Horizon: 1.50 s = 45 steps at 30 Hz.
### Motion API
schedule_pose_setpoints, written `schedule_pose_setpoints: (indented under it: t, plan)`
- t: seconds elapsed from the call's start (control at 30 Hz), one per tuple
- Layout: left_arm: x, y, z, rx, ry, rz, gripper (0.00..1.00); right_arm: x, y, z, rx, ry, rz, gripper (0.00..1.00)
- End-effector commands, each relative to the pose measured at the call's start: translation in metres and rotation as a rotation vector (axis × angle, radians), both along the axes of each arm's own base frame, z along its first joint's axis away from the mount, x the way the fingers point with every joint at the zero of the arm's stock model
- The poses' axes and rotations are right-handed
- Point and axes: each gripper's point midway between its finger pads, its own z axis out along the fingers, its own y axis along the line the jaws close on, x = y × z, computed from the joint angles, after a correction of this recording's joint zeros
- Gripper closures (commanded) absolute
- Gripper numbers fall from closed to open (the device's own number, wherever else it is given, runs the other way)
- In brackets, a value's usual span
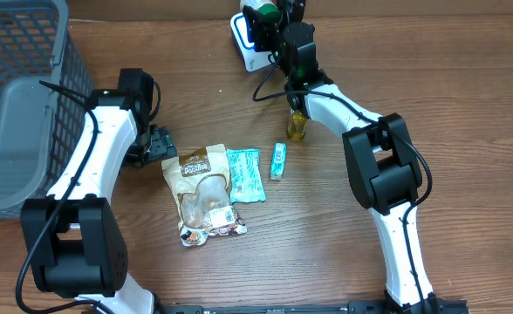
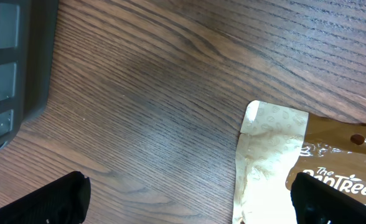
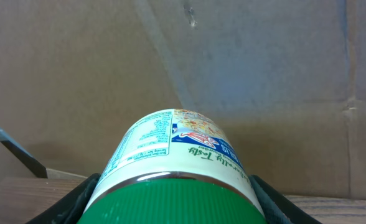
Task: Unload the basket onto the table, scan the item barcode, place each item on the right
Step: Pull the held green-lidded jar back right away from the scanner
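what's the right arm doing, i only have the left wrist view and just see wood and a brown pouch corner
observer: the right gripper is shut on a green-lidded jar, at the far side of the table.
operator: is it near the scanner
observer: yes, overhead shows the jar right by the white and blue scanner.
operator: what else is out besides my pouch
observer: beside the brown pouch lie a teal packet and a small teal tube, and a yellow bottle sits close by the right arm.
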Motion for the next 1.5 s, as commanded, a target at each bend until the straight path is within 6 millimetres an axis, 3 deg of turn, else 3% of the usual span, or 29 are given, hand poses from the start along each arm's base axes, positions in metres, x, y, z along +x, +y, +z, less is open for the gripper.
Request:
schedule_pose_setpoints:
  t: [0.0,0.17,0.57,0.67,0.77,0.93,1.2,1.47]
  plan:
    - [-0.002,0.005,-0.004,0.021,0.013,0.011,0.0,0.004,-0.001,0.005,-0.035,-0.041,-0.006,0.96]
    - [-0.002,0.005,-0.004,0.02,0.014,0.011,0.0,0.002,-0.001,0.023,-0.061,-0.065,-0.001,0.97]
    - [-0.002,0.005,-0.004,0.02,0.013,0.011,0.01,-0.028,-0.021,0.161,-0.009,-0.199,0.012,0.96]
    - [-0.002,0.005,-0.004,0.02,0.014,0.011,0.0,-0.037,-0.032,0.181,-0.016,-0.183,0.011,0.96]
    - [-0.002,0.005,-0.004,0.02,0.013,0.012,0.0,-0.044,-0.049,0.187,-0.039,-0.116,-0.008,0.96]
    - [-0.002,0.005,-0.004,0.02,0.013,0.011,0.01,-0.062,-0.092,0.166,-0.105,0.106,-0.057,0.96]
    - [-0.002,0.005,-0.004,0.02,0.014,0.011,0.0,-0.104,-0.182,0.083,-0.202,0.557,-0.173,0.96]
    - [-0.002,0.005,-0.004,0.02,0.013,0.012,0.01,-0.172,-0.282,0.017,-0.213,0.977,-0.327,0.91]
